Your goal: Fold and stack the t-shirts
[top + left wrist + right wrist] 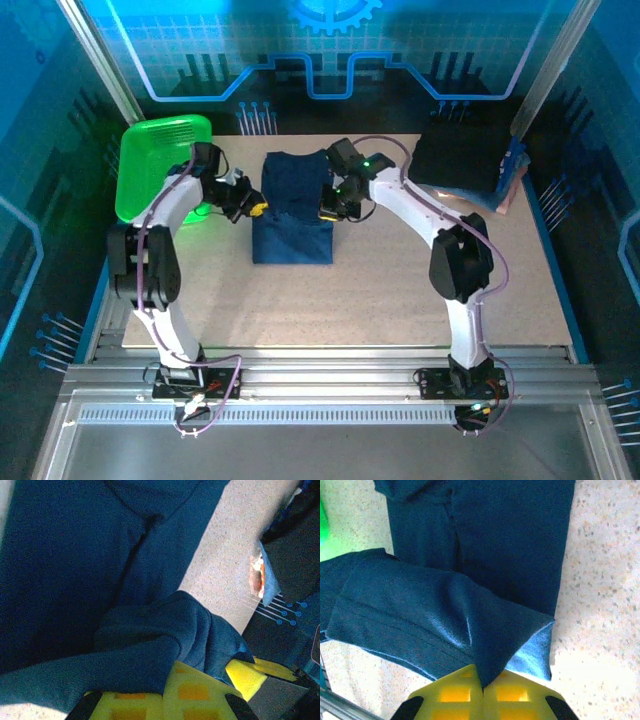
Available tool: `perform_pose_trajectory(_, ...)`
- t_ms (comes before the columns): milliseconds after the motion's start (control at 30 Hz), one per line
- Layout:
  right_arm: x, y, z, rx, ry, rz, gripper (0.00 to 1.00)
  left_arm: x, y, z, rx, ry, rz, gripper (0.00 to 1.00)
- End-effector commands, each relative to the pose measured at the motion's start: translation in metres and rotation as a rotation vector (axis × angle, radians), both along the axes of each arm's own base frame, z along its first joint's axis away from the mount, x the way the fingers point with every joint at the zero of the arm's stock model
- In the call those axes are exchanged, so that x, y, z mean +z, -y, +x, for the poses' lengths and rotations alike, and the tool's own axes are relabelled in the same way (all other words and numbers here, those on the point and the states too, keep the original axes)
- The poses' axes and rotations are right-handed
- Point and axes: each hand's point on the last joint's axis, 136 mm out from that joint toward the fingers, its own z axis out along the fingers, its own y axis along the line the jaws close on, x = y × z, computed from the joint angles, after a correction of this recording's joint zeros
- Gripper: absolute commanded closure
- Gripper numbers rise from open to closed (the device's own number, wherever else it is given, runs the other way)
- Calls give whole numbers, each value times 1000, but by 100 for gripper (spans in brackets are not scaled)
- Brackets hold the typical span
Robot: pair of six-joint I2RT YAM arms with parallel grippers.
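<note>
T-shirt (292, 220) clamped in left hand (255, 209) and right hand (328, 211), overhead adds basket (158, 165), folded stack (462, 160).

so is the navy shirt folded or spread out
Partly folded: the navy t-shirt lies as a narrow rectangle, left gripper and right gripper each pinching its cloth.
</note>
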Motion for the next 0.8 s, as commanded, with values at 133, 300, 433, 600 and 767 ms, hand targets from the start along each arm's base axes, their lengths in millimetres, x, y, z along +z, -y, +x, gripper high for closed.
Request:
perform_pose_trajectory(133,-40,7,33,-8,-81,-21,97,-33,-5,47,-22,-8,-31,96)
perform_pose_trajectory(300,-43,-3,107,-120,-40,208,48,-24,-10,109,57,16,-129,44)
perform_pose_trajectory(433,62,3,165,-137,201,401,32,77,-26,158,135,206,-165,25)
perform_pose_trajectory(600,139,37,113,-43,276,283,26,160,-56,121,173,373,-48,22)
perform_pose_trajectory(767,121,32,18,46,262,246,24,122,-59,33,164,318,36,16)
